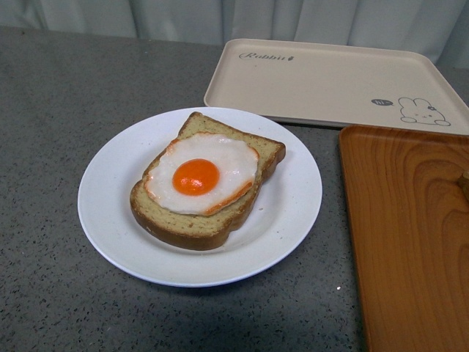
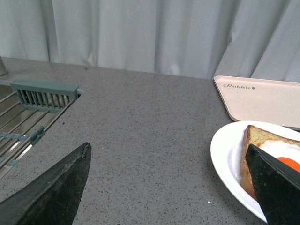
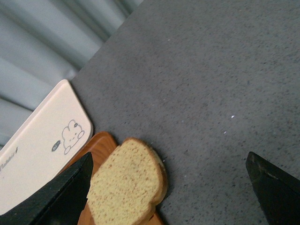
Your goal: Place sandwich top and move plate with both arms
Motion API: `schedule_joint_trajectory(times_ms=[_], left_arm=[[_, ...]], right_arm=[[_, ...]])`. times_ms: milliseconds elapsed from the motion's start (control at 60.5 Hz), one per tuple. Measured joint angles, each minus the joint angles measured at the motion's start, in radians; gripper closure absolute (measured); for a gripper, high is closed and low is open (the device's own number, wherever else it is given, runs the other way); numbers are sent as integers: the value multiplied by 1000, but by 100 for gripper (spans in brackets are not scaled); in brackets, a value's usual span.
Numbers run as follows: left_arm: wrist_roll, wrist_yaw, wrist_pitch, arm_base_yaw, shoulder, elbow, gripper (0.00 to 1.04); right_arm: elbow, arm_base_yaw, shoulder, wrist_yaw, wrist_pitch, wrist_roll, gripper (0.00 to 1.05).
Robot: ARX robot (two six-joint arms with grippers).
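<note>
The white plate (image 1: 293, 209) sits on the grey counter in the front view, bearing a bread slice (image 1: 192, 227) topped with a fried egg (image 1: 196, 176). The plate also shows in the left wrist view (image 2: 227, 154), beside my left gripper (image 2: 168, 150), which is open and empty over bare counter. The sandwich top (image 3: 127, 185), a bare tan speckled slice, shows in the right wrist view, and a bit of it at the right edge of the front view, lying on the edge of the wooden tray (image 3: 101, 145). My right gripper (image 3: 168, 161) is open and empty above it. Neither arm shows in the front view.
A beige rabbit tray (image 1: 330, 81) lies behind the plate; it also shows in the left wrist view (image 2: 262, 101) and the right wrist view (image 3: 42, 140). The wooden tray (image 1: 410, 235) lies to the plate's right. A sink with a green rack (image 2: 44, 93) is at the left. Curtains hang behind.
</note>
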State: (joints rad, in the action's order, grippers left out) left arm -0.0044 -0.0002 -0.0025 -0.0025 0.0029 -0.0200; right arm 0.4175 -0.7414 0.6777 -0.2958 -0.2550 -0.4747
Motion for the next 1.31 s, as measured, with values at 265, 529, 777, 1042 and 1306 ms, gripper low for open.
schedule_joint_trajectory(times_ms=[265, 529, 777, 1042, 1306], left_arm=[[0, 0, 0, 0, 0, 0, 6], [0, 0, 0, 0, 0, 0, 6], [0, 0, 0, 0, 0, 0, 6], [0, 0, 0, 0, 0, 0, 6], [0, 0, 0, 0, 0, 0, 6]], right_arm=[[91, -51, 305, -98, -56, 27, 9], [91, -37, 446, -181, -26, 64, 9], [84, -84, 534, -198, 9, 114, 9], [78, -82, 558, -184, 31, 146, 9], [44, 3, 589, -140, 85, 121, 9]])
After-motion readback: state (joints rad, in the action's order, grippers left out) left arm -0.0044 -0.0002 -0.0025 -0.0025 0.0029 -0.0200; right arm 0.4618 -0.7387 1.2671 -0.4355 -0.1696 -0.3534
